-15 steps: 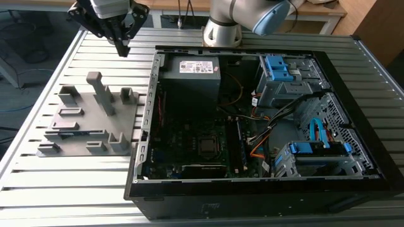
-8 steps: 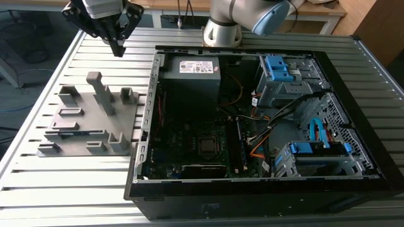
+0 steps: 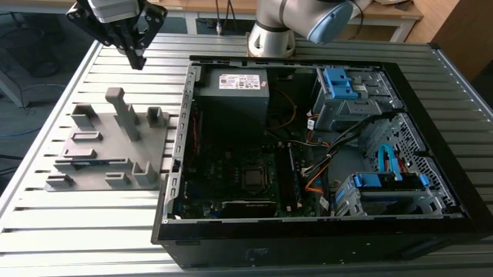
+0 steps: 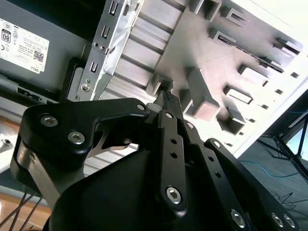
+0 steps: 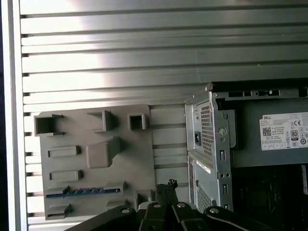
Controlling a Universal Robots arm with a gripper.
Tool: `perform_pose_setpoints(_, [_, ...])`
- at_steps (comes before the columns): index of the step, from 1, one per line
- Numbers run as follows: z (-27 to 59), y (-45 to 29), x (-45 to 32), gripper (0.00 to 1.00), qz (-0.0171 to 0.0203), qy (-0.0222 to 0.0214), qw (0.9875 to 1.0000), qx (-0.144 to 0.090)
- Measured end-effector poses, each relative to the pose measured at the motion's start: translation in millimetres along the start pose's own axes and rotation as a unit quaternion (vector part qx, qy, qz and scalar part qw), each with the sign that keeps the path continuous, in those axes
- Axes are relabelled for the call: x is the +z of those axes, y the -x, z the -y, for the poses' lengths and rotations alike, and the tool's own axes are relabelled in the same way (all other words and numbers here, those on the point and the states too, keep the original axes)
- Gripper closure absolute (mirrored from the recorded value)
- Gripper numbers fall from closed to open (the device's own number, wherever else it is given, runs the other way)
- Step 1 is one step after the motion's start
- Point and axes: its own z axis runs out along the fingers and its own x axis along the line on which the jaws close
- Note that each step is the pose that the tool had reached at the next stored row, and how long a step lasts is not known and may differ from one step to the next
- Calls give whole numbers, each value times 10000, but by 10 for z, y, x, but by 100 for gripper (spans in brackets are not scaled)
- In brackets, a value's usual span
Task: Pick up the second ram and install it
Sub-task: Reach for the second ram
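1. Surface. The work surface is a slatted aluminium table [image 3: 115,231] whose grooves run across the exterior view. Past its edge at the exterior view's left there is dark floor [image 3: 23,69] with loose cables.

2. Fixtures. The open computer case [image 3: 181,133] lies flat at the exterior view's right, in front of the arm base [image 3: 271,40]. The grey holder block [image 3: 115,154] lies just beside the case wall. The second ram [image 5: 84,191] sits on edge in a slot of that block, toward the end farthest from the arm base.

3. Tool. My pincer [image 3: 138,62] hangs in the air on the arm-base side of the block. Its fingers are together and grip nothing, and it is well apart from the ram.

4. Clearance. Bare slats lie open on the three sides of the block that face away from the case.
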Motion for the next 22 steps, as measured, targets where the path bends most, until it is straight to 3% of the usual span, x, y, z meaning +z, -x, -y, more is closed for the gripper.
perform_pose_setpoints(11, [76,-130,-4,90,0,0,10000,-1])
perform_pose_setpoints(22, [152,-341,-9,90,0,0,10000,-7])
